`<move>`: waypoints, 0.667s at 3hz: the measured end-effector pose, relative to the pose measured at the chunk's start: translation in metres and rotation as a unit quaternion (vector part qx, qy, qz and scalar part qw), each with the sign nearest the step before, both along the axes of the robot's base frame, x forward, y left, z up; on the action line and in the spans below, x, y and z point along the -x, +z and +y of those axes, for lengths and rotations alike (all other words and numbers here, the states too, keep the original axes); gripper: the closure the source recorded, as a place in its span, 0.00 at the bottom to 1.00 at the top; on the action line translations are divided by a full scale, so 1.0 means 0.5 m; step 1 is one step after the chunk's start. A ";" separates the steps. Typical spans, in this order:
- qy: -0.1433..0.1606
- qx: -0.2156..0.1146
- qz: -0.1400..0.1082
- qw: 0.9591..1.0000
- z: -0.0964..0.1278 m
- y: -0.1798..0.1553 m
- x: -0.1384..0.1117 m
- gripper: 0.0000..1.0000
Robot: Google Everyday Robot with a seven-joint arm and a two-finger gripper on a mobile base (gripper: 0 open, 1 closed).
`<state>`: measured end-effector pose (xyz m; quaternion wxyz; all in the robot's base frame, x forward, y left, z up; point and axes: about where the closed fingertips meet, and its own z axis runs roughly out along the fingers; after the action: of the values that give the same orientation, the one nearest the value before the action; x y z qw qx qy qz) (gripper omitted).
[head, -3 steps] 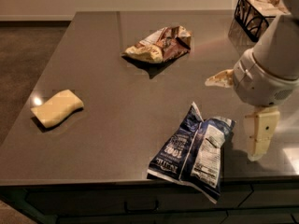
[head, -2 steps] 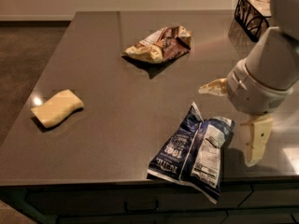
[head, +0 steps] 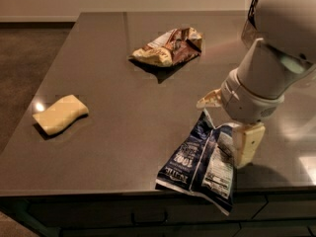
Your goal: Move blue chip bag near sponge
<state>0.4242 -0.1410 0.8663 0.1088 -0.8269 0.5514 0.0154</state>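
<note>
The blue chip bag lies flat at the table's front edge, right of centre, its white label panel facing up. My gripper is open and hangs over the bag's upper right end. One cream finger points left above the bag's top corner. The other finger stands beside the bag's right edge. The pale yellow sponge lies at the left of the table, far from both the bag and the gripper.
A brown and tan snack bag lies at the back middle of the dark table. The white arm fills the right side and hides most of a dark basket behind it. The table's front edge runs under the blue bag's lower end.
The arm has moved left and down toward the blue chip bag, bringing the open fingers over its upper right end. The bag, the sponge and the brown bag have not moved.
</note>
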 end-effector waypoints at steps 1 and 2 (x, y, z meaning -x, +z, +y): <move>-0.008 0.015 0.001 1.000 0.016 -0.001 -0.017 0.40; -0.025 0.027 -0.002 0.999 0.035 0.016 -0.040 0.62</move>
<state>0.4444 -0.1234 0.8742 0.0881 -0.8157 0.5717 -0.0038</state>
